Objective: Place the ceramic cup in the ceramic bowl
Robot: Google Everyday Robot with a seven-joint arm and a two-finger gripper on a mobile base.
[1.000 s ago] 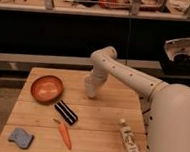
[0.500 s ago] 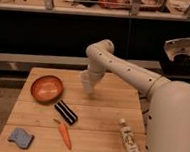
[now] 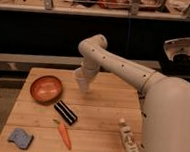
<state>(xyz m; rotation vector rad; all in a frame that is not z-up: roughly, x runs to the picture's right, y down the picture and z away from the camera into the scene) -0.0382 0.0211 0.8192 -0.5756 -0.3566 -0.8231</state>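
Observation:
The ceramic bowl (image 3: 46, 89), orange-brown and glossy, sits on the left part of the wooden table (image 3: 105, 116). My gripper (image 3: 83, 83) hangs from the white arm just right of the bowl, a little above the tabletop. It is shut on the ceramic cup (image 3: 81, 79), a small pale tumbler that blends with the arm's white casing. The cup is held to the right of the bowl's rim, not over the bowl.
A black oblong object (image 3: 65, 112) lies in front of the bowl. A carrot (image 3: 64, 134) and a blue sponge (image 3: 21, 138) lie near the front left edge. A white labelled bottle (image 3: 129, 139) lies at the front right.
The arm's end with the cup has lifted slightly and shifted left toward the bowl. The other objects have not moved.

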